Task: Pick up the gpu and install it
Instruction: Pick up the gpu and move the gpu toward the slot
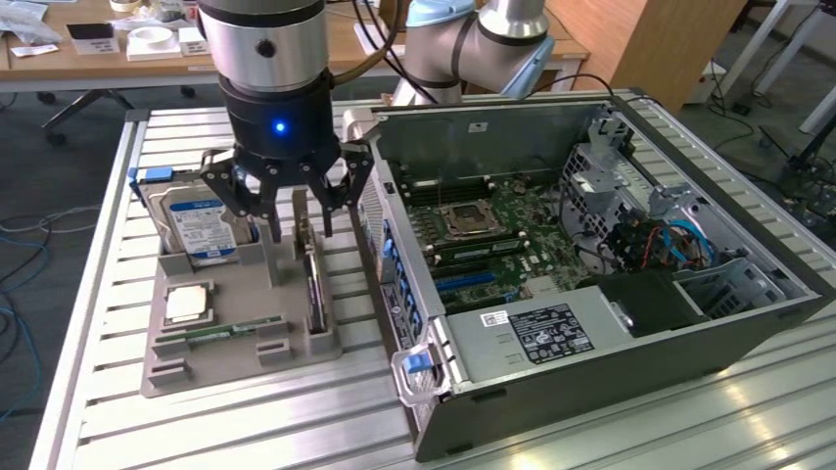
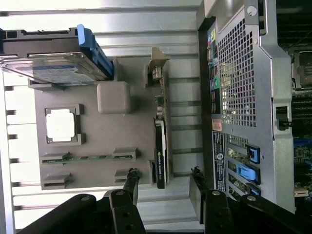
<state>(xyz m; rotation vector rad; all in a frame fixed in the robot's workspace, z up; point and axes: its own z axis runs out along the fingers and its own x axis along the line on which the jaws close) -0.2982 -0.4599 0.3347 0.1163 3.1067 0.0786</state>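
Note:
The gpu [image 1: 315,294] is a thin dark card standing on its edge in a slot of the grey holder tray [image 1: 235,364], its silver bracket at the far end. In the wrist view the gpu [image 2: 160,146] runs lengthwise, with its bracket nearest the hard drive end of the tray. My gripper [image 1: 298,231] hangs open just above the card. One finger is on each side of it and nothing is held. The wrist view has the gripper [image 2: 164,184] straddling the card's end, and the fingertips [image 2: 131,181] are clear of it.
The tray also holds a silver hard drive [image 1: 196,227] with a blue label, a CPU [image 1: 187,304] and a green RAM stick [image 1: 222,331]. The open computer case [image 1: 614,323] lies close beside the tray on the exterior view's right, motherboard [image 1: 490,240] exposed. The slatted metal table [image 1: 261,431] lies beneath.

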